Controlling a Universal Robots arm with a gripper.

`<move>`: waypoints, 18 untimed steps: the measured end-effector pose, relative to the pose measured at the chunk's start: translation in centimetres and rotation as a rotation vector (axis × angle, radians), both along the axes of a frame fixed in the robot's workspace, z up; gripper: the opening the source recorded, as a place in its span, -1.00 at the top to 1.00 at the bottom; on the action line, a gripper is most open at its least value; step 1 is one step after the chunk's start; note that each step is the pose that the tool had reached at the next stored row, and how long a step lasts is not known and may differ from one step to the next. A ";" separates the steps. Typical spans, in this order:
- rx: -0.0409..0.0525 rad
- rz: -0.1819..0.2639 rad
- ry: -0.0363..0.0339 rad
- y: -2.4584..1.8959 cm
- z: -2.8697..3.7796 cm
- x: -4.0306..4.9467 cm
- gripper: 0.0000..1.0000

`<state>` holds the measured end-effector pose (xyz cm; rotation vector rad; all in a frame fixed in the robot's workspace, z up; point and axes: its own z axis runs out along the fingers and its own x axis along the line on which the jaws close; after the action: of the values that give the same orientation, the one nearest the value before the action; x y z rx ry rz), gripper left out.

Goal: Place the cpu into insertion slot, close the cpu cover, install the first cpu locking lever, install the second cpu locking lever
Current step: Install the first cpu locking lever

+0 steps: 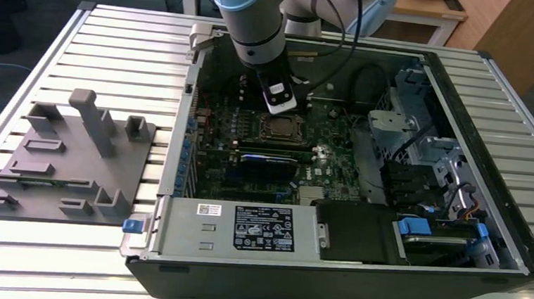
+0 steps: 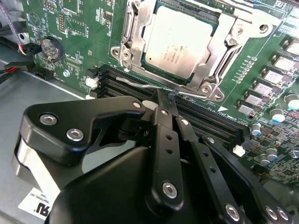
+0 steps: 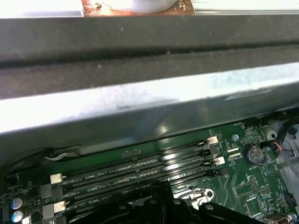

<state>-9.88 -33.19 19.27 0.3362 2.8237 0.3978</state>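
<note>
In the exterior view, an open computer case (image 1: 457, 120) lies on a slatted metal surface (image 1: 56, 71). The arm reaches down into it. The gripper (image 1: 282, 108) hangs low over the green board, and the socket (image 1: 263, 127) lies just beyond its tips. A labelled power supply box (image 1: 242, 225) sits well away from the gripper at the case's near end. A grey moulded fixture (image 1: 69, 157) rests on the surface outside the case, far from the gripper on the exterior view's left.

In the second wrist view, the gripper's two black fingers are drawn together so that their tips meet. The tips are at a thin wire locking lever (image 2: 140, 85), which runs along the socket's edge closest to the gripper. They do not pinch the wire, but I cannot tell whether they press against it. Just beyond the tips, the cpu (image 2: 180, 39) lies flat in the socket with its pale metal face up. The cover (image 2: 223, 44) is folded down around the cpu, framing it. Long black memory slots (image 2: 205, 119) pass under the fingers, between the gripper's body and the lever. A coin battery (image 2: 50, 48) sits on the board off to one side, well clear of the gripper.

In the first wrist view, the dark gripper linkage is over the memory slots. Past the slots rises the case's bright metal wall (image 3: 140, 102).
</note>
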 end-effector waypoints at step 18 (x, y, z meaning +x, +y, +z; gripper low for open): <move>-0.0010 -0.054 0.0001 0.01 -0.04 0.08 0.80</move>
<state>-9.80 -33.17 19.23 0.4112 2.8080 0.3849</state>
